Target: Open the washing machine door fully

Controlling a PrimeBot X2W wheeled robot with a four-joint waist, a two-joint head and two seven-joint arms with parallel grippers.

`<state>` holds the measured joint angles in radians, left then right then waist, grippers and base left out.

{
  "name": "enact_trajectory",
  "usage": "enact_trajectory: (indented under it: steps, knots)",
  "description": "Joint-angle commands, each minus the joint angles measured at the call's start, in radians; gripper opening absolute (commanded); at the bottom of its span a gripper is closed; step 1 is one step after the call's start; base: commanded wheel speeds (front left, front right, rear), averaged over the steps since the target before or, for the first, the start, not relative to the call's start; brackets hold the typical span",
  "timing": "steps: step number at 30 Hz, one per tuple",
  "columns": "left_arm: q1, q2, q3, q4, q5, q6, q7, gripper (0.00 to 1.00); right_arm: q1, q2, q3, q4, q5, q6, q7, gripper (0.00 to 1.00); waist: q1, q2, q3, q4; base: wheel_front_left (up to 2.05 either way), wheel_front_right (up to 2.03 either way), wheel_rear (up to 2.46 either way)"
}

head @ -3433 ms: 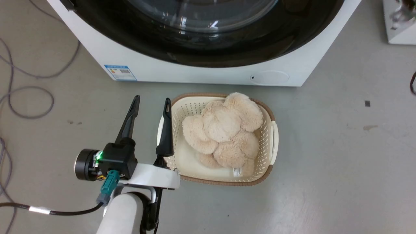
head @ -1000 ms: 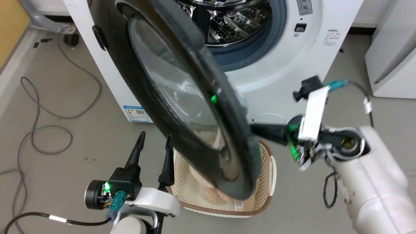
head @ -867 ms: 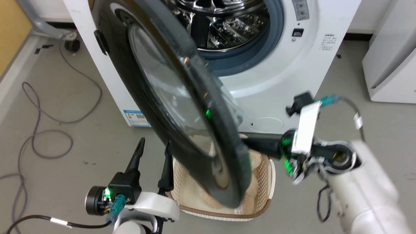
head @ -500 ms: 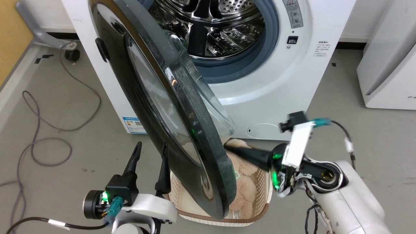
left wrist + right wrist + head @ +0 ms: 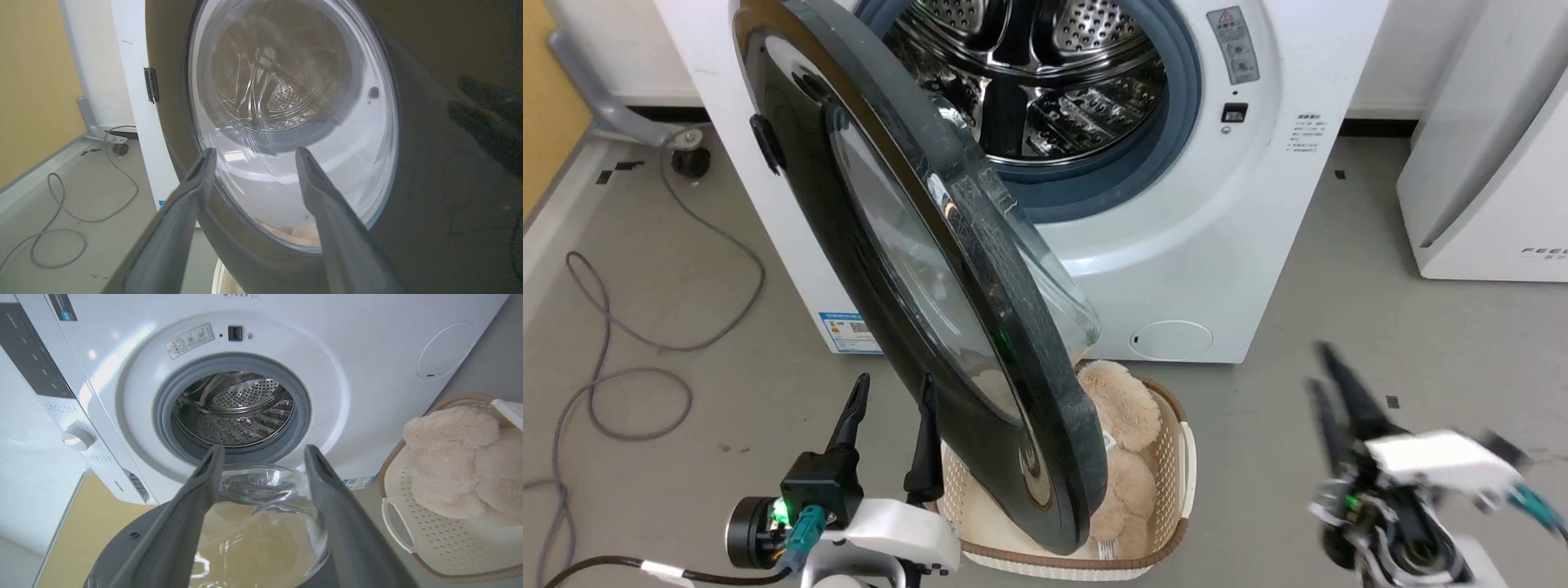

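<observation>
- At the front of the big white front-loading washing machine point(image 5: 1241, 237): the large round glossy black washing machine door point(image 5: 907, 269), with a clear bulging glass bowl. It is hinged on the machine's left side, unlatched, and stands roughly half open, its rim edge-on to the head view.
- Opening: the perforated steel drum point(image 5: 1045, 73) and grey rubber seal point(image 5: 1152, 155) are exposed. No laundry shows in the visible part.
- Under the door's lower rim: a cream perforated plastic basket point(image 5: 1186, 457) on the floor, holding a beige plush toy point(image 5: 1123, 408).
- Left pincer point(image 5: 893, 382): fingers apart and empty, just beside the door's outer face. Contact cannot be told.
- Right pincer point(image 5: 1319, 367): blurred in the head view, fingers apart in its wrist view, empty. It is on the door's inner side and well apart from it.
- Progress, as judged: latch release and first swing are done. The rest of the swing toward the hinge side is outstanding. Neither pincer holds the door, so a fresh push on its inner face seems needed. The left pincer appears to stand in the swing path.
</observation>
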<state>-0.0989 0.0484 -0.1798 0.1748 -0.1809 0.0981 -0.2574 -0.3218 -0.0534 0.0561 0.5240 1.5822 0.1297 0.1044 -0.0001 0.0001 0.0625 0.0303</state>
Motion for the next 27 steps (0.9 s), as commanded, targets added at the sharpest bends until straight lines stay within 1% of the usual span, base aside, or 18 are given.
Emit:
enact_trajectory:
  steps: [1, 5, 8, 10, 11, 13, 16, 20, 26, 27]
  knots:
    - [0.011, 0.002, 0.005, 0.006, 0.002, -0.002, -0.004, 1.00, 0.043, 0.003, -0.039, -0.019, -0.008, 0.001, -0.090, 1.00, 0.0001, -0.0001, -0.007, -0.003, 0.00, 0.00, 0.00]
    - [0.014, 0.002, 0.009, 0.011, 0.011, -0.008, -0.004, 1.00, 0.112, -0.004, -0.113, -0.092, -0.065, 0.001, -0.284, 1.00, 0.0001, -0.0001, -0.012, -0.009, 0.00, 0.00, 0.00]
    - [0.016, 0.002, 0.013, 0.013, 0.015, -0.007, -0.004, 1.00, 0.164, -0.025, -0.150, -0.152, -0.170, 0.001, -0.353, 1.00, 0.0001, -0.0001, -0.016, -0.016, 0.00, 0.00, 0.00]
    - [0.018, 0.002, 0.015, 0.013, 0.015, -0.007, -0.004, 1.00, 0.193, -0.039, -0.176, -0.192, -0.279, 0.001, -0.364, 1.00, 0.0001, -0.0001, -0.017, -0.020, 0.00, 0.00, 0.00]
    - [0.019, 0.002, 0.016, 0.013, 0.015, -0.006, -0.004, 1.00, 0.203, -0.039, -0.206, -0.215, -0.345, 0.001, -0.365, 1.00, 0.0001, -0.0001, -0.018, -0.024, 0.00, 0.00, 0.00]
    - [0.022, 0.002, 0.018, 0.013, 0.016, -0.007, -0.004, 1.00, 0.220, -0.028, -0.255, -0.274, -0.482, 0.001, -0.365, 1.00, 0.0001, -0.0001, -0.021, -0.027, 0.00, 0.00, 0.00]
    - [0.024, 0.002, 0.019, 0.015, 0.017, -0.010, -0.004, 1.00, 0.247, -0.013, -0.279, -0.372, -0.697, 0.001, -0.366, 1.00, 0.0001, -0.0001, -0.024, -0.028, 0.00, 0.00, 0.00]
    - [0.028, 0.002, 0.020, 0.017, 0.018, -0.012, -0.004, 1.00, 0.285, -0.002, -0.257, -0.480, -0.940, 0.001, -0.366, 1.00, 0.0001, -0.0001, -0.030, -0.027, 0.00, 0.00, 0.00]
    - [0.030, 0.002, 0.019, 0.019, 0.018, -0.011, -0.004, 1.00, 0.339, 0.002, -0.183, -0.566, -1.194, 0.001, -0.366, 1.00, 0.0001, -0.0001, -0.035, -0.023, 0.00, 0.00, 0.00]
    - [0.030, 0.002, 0.019, 0.019, 0.018, -0.011, -0.004, 1.00, 0.339, 0.002, -0.183, -0.566, -1.194, 0.001, -0.366, 1.00, 0.0001, -0.0001, -0.035, -0.023, 0.00, 0.00, 0.00]
